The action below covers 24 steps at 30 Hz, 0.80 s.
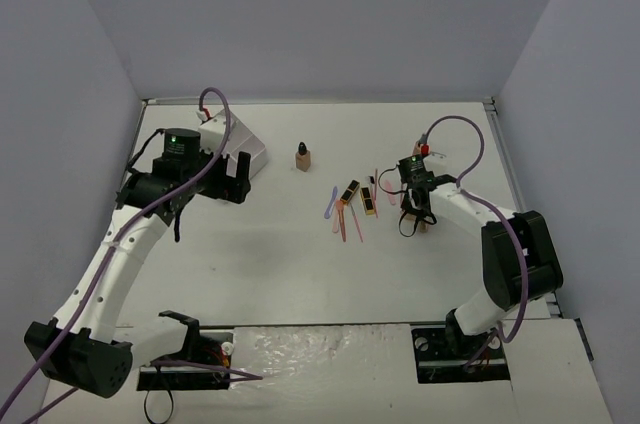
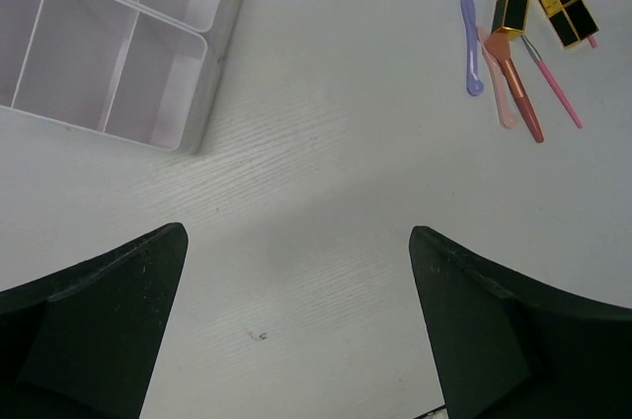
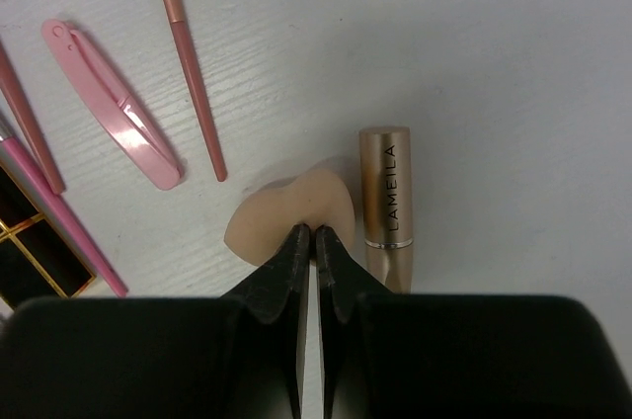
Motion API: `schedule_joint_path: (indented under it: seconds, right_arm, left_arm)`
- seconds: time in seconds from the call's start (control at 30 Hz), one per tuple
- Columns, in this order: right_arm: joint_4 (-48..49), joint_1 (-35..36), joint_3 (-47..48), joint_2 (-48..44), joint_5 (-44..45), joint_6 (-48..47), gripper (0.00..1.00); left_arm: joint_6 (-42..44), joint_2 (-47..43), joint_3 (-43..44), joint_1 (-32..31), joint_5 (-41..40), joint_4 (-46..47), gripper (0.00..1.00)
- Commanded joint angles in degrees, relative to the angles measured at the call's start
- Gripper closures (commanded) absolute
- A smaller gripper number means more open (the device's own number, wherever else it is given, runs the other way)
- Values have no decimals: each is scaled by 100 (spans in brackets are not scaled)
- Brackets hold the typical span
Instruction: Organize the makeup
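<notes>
I see a white plastic square box (image 2: 219,55) with several compartments resting at the far left of my white wood-grain table (image 1: 300,264), plain grey walls (image 1: 320,14) around it.

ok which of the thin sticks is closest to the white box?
The purple stick, on the pile's edge toward the white box; the pink sticks lie beyond it.

Left gripper (image 2: 296,231) spread wide, right gripper (image 3: 314,231) pinched tight, both wrists apparently tipped steeply downward
</notes>
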Motion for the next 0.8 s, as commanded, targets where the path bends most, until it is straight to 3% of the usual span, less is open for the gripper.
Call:
schedule_joint_path:
  seconds: [0.0, 0.23, 0.53, 0.77]
  right_arm:
    - [113, 13, 63, -393, 111, -261, 100]
    - [183, 899, 556, -1442, -286, -1222, 100]
    - [980, 1215, 1019, -2455, -2697, -2211, 100]
    - [1525, 1232, 1099, -2735, -4086, -2432, 100]
  left_arm:
    - [158, -10, 245, -228, 242, 122, 6]
    - [110, 188, 628, -866, 567, 61, 6]
    - [-594, 453, 1045, -1566, 799, 598, 8]
    - [-1398, 564, 1075, -1924, 1052, 1408, 19]
